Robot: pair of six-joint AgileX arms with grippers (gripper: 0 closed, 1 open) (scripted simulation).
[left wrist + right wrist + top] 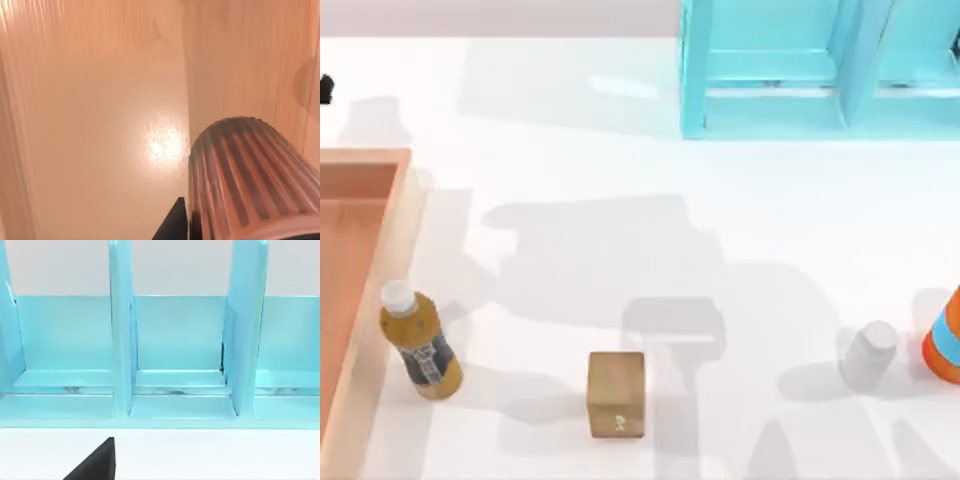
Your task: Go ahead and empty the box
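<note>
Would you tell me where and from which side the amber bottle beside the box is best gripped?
Judging from the top view, the amber bottle stands upright just outside the box wall. Grip its body below the white cap, approaching from the table's open right side, since the wall blocks its left.

white table (pixel 620 170), box (pixel 398 215), bottle (pixel 418 343), cube (pixel 616 393)

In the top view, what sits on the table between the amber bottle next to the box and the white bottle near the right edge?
The small tan cube stands between the amber bottle and the white bottle, apart from both, as the top view shows.
</note>
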